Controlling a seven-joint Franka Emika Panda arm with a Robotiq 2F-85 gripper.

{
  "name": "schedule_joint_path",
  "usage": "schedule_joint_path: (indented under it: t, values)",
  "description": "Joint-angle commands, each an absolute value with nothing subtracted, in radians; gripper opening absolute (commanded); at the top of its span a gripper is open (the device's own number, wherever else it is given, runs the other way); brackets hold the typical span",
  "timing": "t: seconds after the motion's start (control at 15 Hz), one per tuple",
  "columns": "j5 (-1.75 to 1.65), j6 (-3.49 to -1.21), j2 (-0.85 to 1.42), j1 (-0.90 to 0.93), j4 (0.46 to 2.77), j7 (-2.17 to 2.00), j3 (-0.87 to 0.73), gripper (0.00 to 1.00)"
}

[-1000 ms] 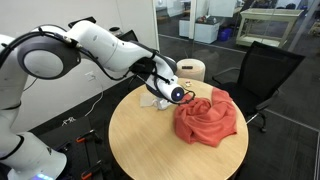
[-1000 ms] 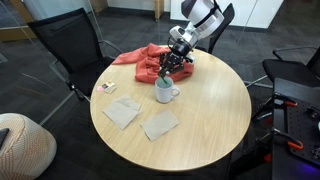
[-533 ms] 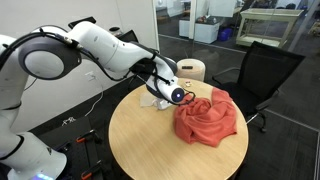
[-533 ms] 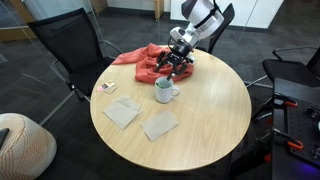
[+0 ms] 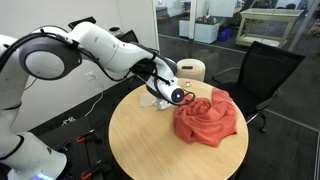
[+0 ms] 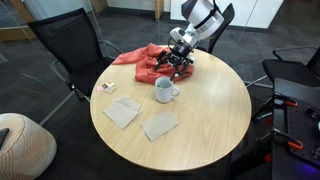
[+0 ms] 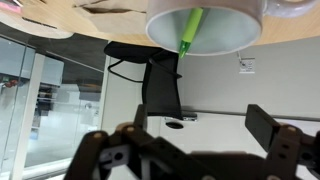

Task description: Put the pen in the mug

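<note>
The wrist view stands upside down. In it the whitish mug (image 7: 205, 25) fills the top edge, and the light green pen (image 7: 190, 30) stands slanted inside it. My gripper (image 7: 200, 135) is open, its two dark fingers spread wide and holding nothing. In an exterior view the gripper (image 6: 175, 68) hangs just above and behind the mug (image 6: 164, 91) on the round wooden table (image 6: 210, 115). In an exterior view the gripper (image 5: 168, 92) hides the mug.
A crumpled red cloth (image 6: 145, 60) (image 5: 208, 118) lies beside the mug at the table's edge. Two paper napkins (image 6: 122, 112) (image 6: 159, 124) and a small packet (image 6: 107, 87) lie on the table. Black chairs (image 6: 70, 45) (image 5: 262, 70) stand around it, and a cream cylinder (image 5: 192, 69) stands behind it.
The jaws have gone from nearly shut to wide open above the mug. The pen they held now rests in the mug. The arm has barely moved.
</note>
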State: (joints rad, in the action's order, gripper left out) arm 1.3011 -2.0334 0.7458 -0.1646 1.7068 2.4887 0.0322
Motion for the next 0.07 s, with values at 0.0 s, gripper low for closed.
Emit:
schedule_joint_path:
  t: [0.0]
  values:
    - [1.308, -2.025, 0.748, -0.153, 1.704, 2.489, 0.017, 1.0]
